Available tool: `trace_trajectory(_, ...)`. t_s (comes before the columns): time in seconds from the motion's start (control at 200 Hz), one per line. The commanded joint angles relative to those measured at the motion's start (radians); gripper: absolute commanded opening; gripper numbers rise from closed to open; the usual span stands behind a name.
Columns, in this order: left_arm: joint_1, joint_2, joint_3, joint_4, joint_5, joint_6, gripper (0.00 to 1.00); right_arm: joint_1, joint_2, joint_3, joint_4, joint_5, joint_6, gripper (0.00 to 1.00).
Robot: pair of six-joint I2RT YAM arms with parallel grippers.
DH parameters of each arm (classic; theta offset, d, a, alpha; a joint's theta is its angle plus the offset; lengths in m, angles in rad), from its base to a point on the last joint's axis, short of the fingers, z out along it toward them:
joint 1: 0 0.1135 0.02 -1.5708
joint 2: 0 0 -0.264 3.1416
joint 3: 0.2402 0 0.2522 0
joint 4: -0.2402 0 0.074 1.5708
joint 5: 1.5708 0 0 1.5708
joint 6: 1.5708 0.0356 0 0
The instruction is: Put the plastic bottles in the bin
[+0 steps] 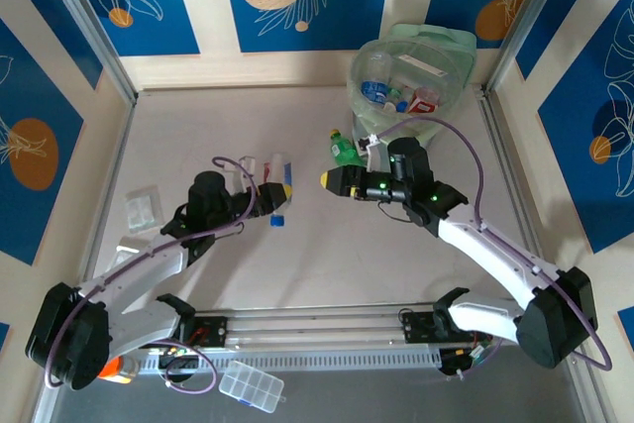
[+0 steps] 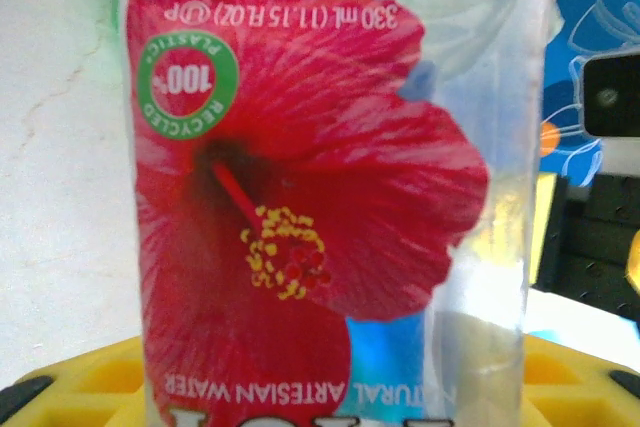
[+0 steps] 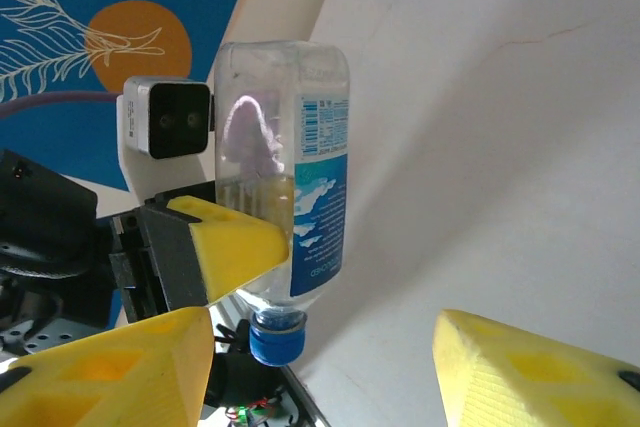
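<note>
- In the bin (image 1: 458,52): several bottles (image 1: 377,92).
- Left on the table (image 1: 198,126): green bottle (image 1: 344,150), beside bin.
- The left gripper (image 1: 269,192) is clamped on the red-label bottle (image 2: 300,197), mid-table.
- The right gripper (image 3: 325,347) has its jaws apart and is empty.

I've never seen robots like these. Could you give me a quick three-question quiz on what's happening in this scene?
1. True or false: the left gripper holds a clear bottle with a red flower label.
2. What colour is that bottle's cap? A red, B blue, C white.
3. Fill in: the green bottle lies on the table beside the ____.
Key: 1 true; 2 B; 3 bin.
</note>
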Motion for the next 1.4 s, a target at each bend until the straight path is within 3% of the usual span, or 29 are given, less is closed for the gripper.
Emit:
trace_trajectory(0.0, 0.014, 0.024, -0.033, 0.222, 0.050, -0.133, 0.09, 0.015, 0.020, 0.015, 0.087, -0.035, 0.040, 0.61)
trace_trajectory(0.215, 0.014, 0.105, -0.077, 0.476, 0.080, -0.273, 0.12, 0.019, 0.054, -0.006, 0.206, -0.050, 0.093, 0.77)
trace_trajectory(0.32, 0.014, 0.172, -0.069, 0.618, 0.142, -0.335, 0.14, 0.019, 0.105, 0.000, 0.309, -0.124, 0.128, 0.85)
trace_trajectory(0.525, 0.012, 0.261, -0.061, 0.820, 0.201, -0.432, 0.14, 0.012, 0.221, 0.052, 0.438, -0.196, 0.229, 0.89)
trace_trajectory(0.645, 0.012, 0.285, -0.052, 0.831, 0.224, -0.442, 0.16, 0.015, 0.275, 0.080, 0.496, -0.227, 0.274, 0.89)
trace_trajectory(0.795, 0.011, 0.312, -0.054, 0.852, 0.237, -0.450, 0.17, 0.021, 0.335, 0.103, 0.559, -0.255, 0.327, 0.83)
trace_trajectory(1.015, 0.008, 0.327, -0.045, 0.858, 0.242, -0.461, 0.17, 0.034, 0.375, 0.116, 0.597, -0.261, 0.363, 0.64)
trace_trajectory(1.215, 0.000, 0.329, -0.038, 0.864, 0.243, -0.466, 0.18, 0.041, 0.380, 0.103, 0.618, -0.252, 0.379, 0.62)
trace_trajectory(1.396, -0.004, 0.312, -0.033, 0.852, 0.247, -0.461, 0.35, 0.042, 0.371, 0.101, 0.625, -0.247, 0.387, 0.51)
